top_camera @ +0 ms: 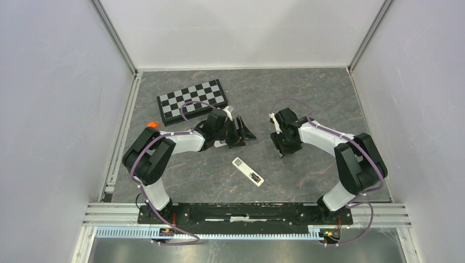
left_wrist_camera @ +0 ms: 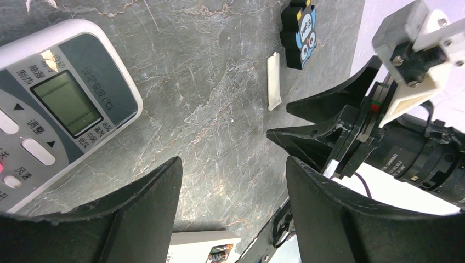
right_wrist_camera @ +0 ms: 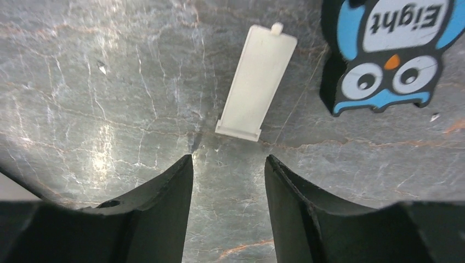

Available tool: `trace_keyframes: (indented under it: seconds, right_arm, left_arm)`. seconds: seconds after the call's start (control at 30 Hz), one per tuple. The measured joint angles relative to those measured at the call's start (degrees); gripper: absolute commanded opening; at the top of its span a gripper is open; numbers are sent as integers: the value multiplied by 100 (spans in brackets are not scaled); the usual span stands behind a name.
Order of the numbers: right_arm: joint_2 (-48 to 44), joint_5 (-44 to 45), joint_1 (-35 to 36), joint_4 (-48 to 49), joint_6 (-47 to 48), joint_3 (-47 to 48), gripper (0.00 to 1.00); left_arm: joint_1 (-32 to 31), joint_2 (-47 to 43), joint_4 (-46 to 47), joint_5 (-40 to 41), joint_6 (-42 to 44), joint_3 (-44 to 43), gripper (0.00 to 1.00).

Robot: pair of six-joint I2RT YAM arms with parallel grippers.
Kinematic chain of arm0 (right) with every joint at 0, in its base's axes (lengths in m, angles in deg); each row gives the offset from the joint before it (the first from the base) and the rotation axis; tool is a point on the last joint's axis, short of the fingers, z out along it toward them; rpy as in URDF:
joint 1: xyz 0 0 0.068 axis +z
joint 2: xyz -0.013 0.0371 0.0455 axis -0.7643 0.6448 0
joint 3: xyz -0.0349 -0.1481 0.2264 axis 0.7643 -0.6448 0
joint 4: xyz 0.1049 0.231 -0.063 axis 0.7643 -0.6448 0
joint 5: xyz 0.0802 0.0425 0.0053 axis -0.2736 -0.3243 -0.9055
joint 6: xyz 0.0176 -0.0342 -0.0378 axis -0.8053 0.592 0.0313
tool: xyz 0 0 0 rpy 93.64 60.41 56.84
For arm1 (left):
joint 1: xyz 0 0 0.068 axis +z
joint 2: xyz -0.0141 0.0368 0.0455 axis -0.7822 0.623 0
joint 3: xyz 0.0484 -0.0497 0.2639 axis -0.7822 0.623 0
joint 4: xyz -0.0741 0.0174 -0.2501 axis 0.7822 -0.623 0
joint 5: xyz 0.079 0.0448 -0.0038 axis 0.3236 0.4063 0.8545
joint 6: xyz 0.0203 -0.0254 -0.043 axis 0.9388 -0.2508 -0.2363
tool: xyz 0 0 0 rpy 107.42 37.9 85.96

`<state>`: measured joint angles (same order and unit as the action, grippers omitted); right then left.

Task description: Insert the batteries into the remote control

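Observation:
The slim white remote control (top_camera: 248, 171) lies back up on the table in front of both arms. Its open recess holds small dark batteries (top_camera: 255, 177) with coloured labels. The remote also shows at the bottom of the left wrist view (left_wrist_camera: 197, 245), with the batteries (left_wrist_camera: 224, 253) in it. My left gripper (top_camera: 245, 138) is open and empty above bare table (left_wrist_camera: 234, 160). My right gripper (top_camera: 281, 147) is open and empty (right_wrist_camera: 229, 157), just short of a loose white battery cover (right_wrist_camera: 256, 82), which also shows in the left wrist view (left_wrist_camera: 273, 80).
A wider grey-white remote with a screen (left_wrist_camera: 55, 104) lies left of my left gripper. A black-and-blue owl gadget (right_wrist_camera: 384, 49) lies beside the cover. A folded chessboard (top_camera: 193, 101) sits at the back left, with an orange object (top_camera: 152, 125) near it.

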<state>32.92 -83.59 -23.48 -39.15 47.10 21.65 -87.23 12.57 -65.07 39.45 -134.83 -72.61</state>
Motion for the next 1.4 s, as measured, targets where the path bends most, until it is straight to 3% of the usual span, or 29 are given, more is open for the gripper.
trace_keyframes:
  seconds: [0.4, 0.77, 1.07, 1.4]
  right_arm:
    - [732, 166, 0, -225, -431, 748, 53]
    - [813, 184, -33, -345, -855, 815, 47]
    - [807, 155, -192, -348, -1036, 791, 32]
    - [671, 146, -229, -234, -1062, 673, 29]
  left_arm:
    - [0, -170, -310, 195, 258, -26, 75]
    - [0, -323, -455, 367, 433, -26, 75]
    - [2, -323, -518, 382, 444, -26, 75]
    - [0, -273, -350, 168, 435, -103, 75]
